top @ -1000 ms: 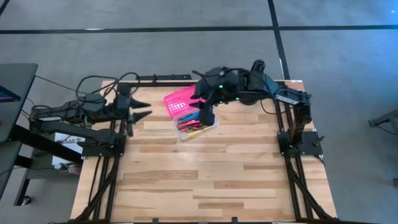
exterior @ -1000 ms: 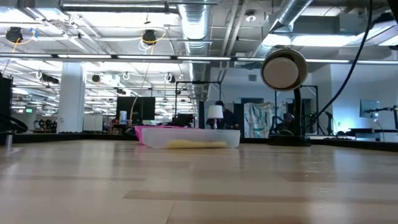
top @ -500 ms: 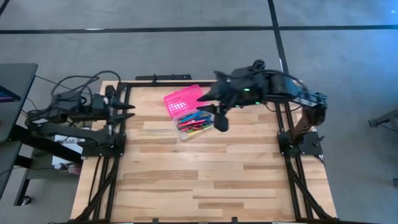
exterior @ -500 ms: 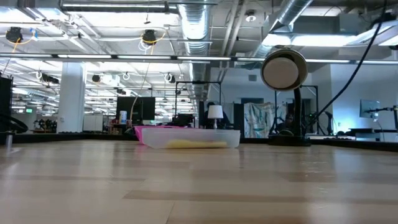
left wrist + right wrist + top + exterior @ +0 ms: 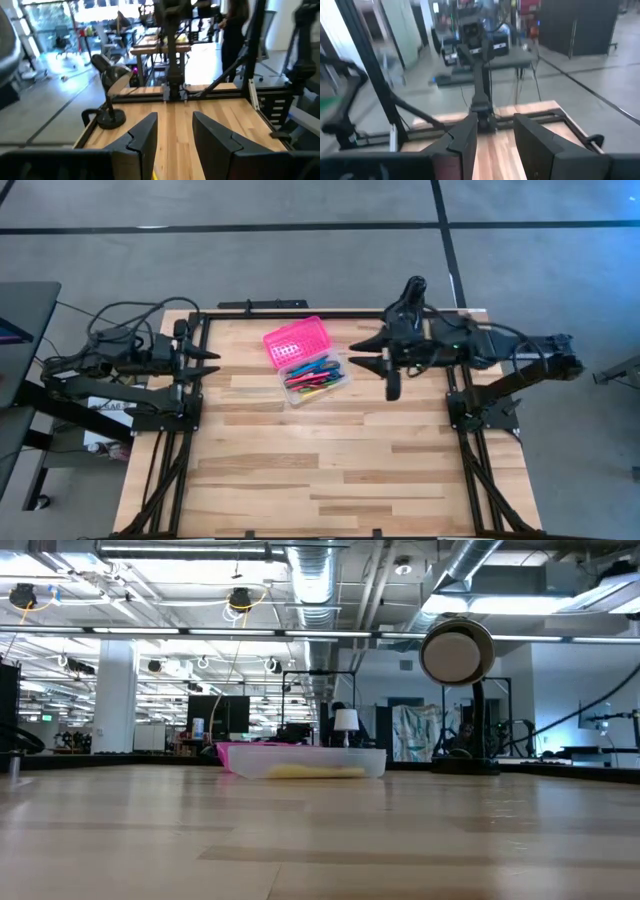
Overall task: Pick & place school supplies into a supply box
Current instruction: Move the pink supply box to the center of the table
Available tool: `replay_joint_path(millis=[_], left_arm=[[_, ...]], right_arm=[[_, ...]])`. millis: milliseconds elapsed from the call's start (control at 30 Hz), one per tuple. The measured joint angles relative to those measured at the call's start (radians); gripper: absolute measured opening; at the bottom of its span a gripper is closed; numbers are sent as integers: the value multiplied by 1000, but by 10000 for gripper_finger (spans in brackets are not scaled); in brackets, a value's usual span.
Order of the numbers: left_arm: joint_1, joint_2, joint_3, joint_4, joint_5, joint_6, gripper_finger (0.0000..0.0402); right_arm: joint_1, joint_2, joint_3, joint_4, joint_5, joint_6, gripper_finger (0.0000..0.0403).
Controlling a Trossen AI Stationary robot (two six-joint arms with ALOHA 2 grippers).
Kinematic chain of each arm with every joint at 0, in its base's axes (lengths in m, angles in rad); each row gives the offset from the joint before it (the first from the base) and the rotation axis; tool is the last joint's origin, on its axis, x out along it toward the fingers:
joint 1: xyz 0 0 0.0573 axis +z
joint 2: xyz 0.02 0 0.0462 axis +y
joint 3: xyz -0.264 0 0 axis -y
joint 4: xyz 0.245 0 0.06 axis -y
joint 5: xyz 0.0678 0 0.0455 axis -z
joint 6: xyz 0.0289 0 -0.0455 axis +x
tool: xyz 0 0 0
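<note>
While both arms sit at opposite edges, table (image 5: 330, 470) lies open.

Near half of table (image 5: 330, 470) bare wood – free passage across its full width. Only thing standing on the board besides the desk lamp: supply box (image 5: 307, 366) at far centre, pink lid (image 5: 295, 340) folded open toward the far edge, pens (image 5: 314, 376) heaped in the clear base. Left gripper (image 5: 212, 362) parked at the left edge, fingers apart, with a clear strip between it and the box. Right gripper (image 5: 369, 352) just beside the box's right end – tightest gap. Black frame rails border both sides.
</note>
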Motion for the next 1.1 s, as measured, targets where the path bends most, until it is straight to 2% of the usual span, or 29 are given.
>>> replay_joint_path(millis=[167, 267, 667, 900, 1100], left_arm=[[1, -21, -1, -4, -13, 30, 118], [1, -69, -36, 10, -15, 30, 118], [1, -464, -440, 205, 17, -76, 118], [0, -451, -514, 252, 24, -94, 118], [0, -466, -523, 280, -1, -93, 118]], right_arm=[[-6, -153, -298, 268, 0, 42, 122], [0, -209, -421, 353, 23, 55, 122], [-3, -419, -693, 502, 75, 47, 122], [7, -538, -883, 685, 102, 67, 122], [21, -533, -948, 734, 121, 142, 122]])
